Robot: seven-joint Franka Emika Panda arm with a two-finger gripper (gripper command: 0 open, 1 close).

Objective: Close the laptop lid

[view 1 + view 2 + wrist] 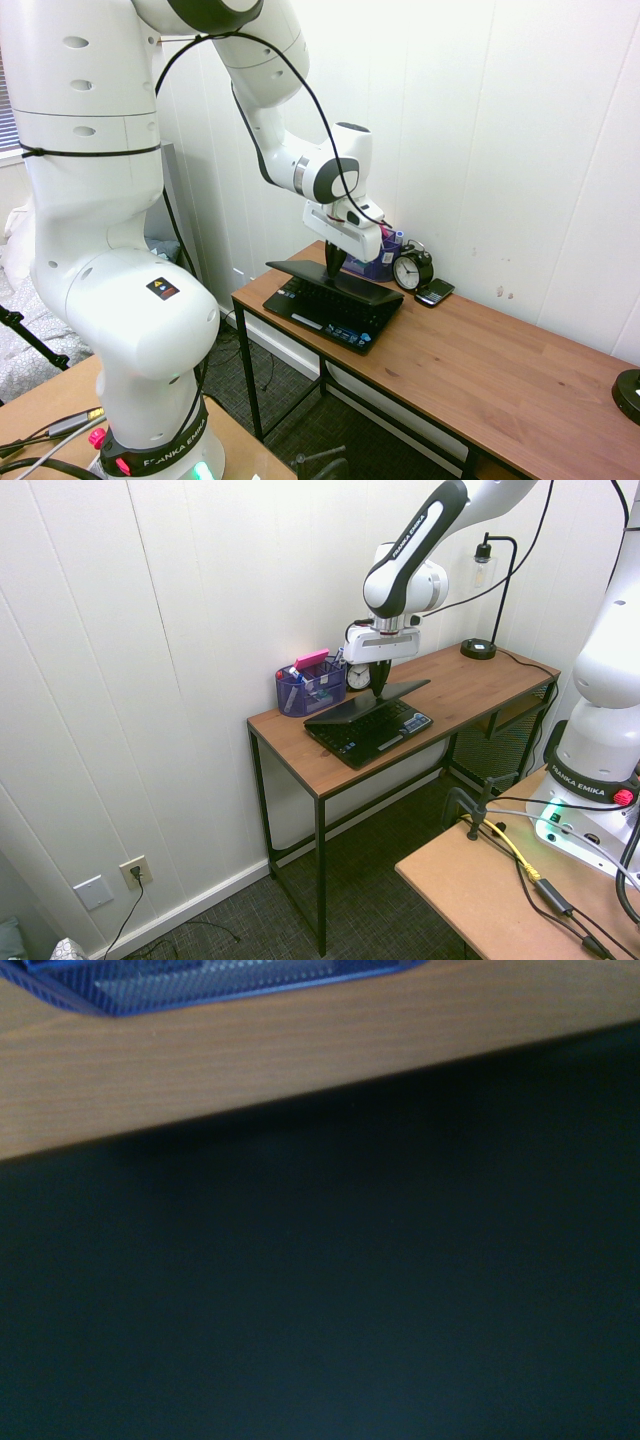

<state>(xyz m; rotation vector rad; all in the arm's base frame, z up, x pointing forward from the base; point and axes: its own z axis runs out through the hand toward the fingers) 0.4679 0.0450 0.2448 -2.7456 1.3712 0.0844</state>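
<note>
The jaws [379, 693] are pressed together, the laptop lid [350, 710] half-lowered right beneath them; if they slide along that slick shell, it could spring back up.

FRANKA EMIKA – on white arm [412, 532]

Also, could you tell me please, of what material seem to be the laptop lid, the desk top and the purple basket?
Laptop lid: probably plastic, dark and smooth with a dull sheen; coated metal is possible.
Desk top: wood or wood-look laminate, satin, with brown grain.
Purple basket: seems metal mesh, painted; the fine open grid shows in the wrist view, though plastic cannot be excluded.
</note>
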